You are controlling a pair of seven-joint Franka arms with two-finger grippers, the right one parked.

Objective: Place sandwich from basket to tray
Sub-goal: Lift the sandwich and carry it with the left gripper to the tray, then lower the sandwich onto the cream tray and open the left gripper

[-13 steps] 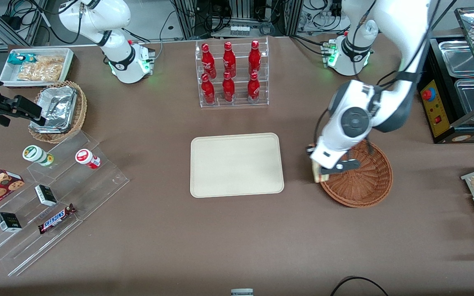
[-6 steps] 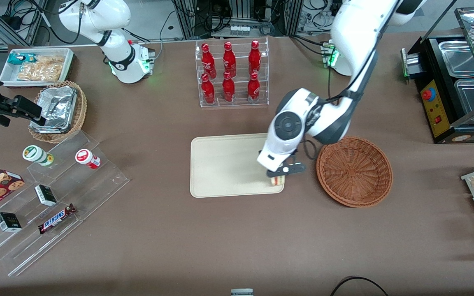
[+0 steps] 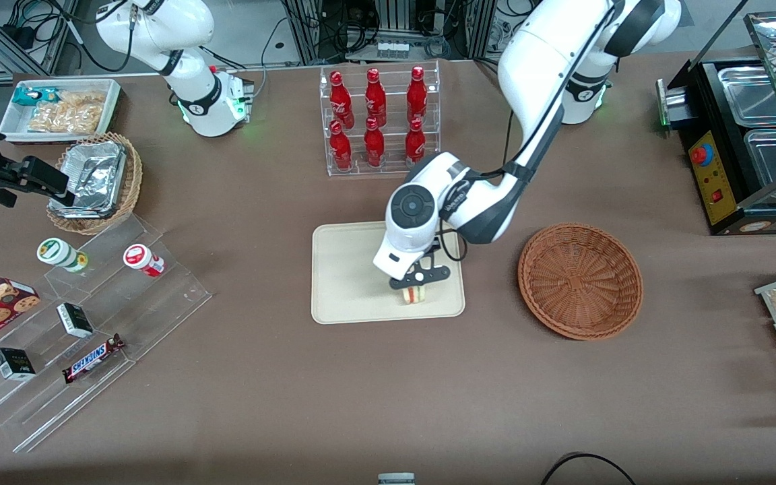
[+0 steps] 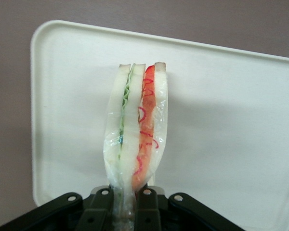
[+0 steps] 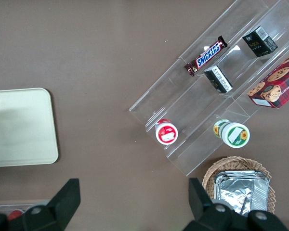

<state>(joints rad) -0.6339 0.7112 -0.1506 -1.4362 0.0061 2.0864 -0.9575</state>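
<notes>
My gripper (image 3: 416,283) hangs over the cream tray (image 3: 347,269), above the part nearest the front camera. It is shut on the sandwich (image 3: 413,295), a plastic-wrapped wedge of white bread with green and red filling. In the left wrist view the sandwich (image 4: 136,144) stands on edge between the black fingers (image 4: 149,211), with the tray (image 4: 231,120) under it. I cannot tell whether the sandwich touches the tray. The reddish-brown wicker basket (image 3: 580,280) stands beside the tray toward the working arm's end, with nothing in it.
A clear rack of red bottles (image 3: 378,121) stands farther from the front camera than the tray. Toward the parked arm's end are a tiered acrylic shelf with snacks (image 3: 85,323), a tan basket of foil containers (image 3: 95,180) and a white bin of packets (image 3: 61,109). A black warming machine (image 3: 752,135) stands past the basket.
The gripper has carried the sandwich from the rim of the wicker basket sideways to the tray, then farther in over the tray. The basket now holds nothing.
</notes>
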